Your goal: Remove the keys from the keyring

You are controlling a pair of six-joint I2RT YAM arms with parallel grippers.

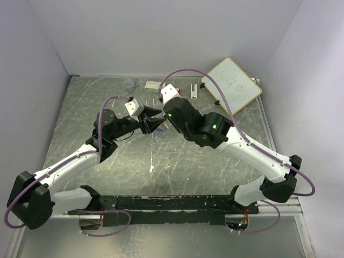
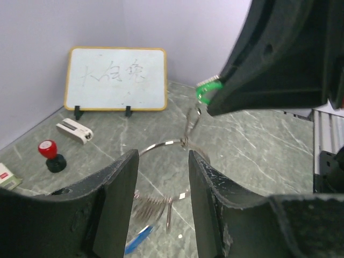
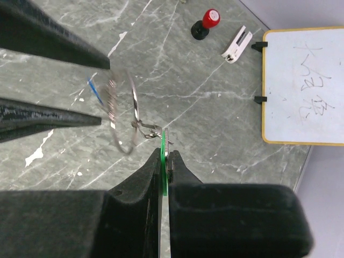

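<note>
Over the grey tabletop (image 1: 161, 166), smooth and streaked with white lines like marble, plain pale walls (image 1: 161, 32) close in the space. At 1 o'clock a flat white board with a yellow-brown rim (image 1: 232, 86) leans by the wall. Near it sit a red-and-black knob (image 2: 51, 156) and a little white block (image 2: 74, 130). Around the middle, the right fingers (image 3: 162, 166) are squeezed tight on the tiny key with a green plastic head (image 3: 163, 144). From it hangs the thin shiny wire keyring (image 3: 129, 115), round and coiled. A slim blue key (image 3: 95, 92) sits at the ring's 9 o'clock in the right wrist view. The left fingers (image 2: 162, 158) stand apart on both sides of the keyring. They do not grip it.
</note>
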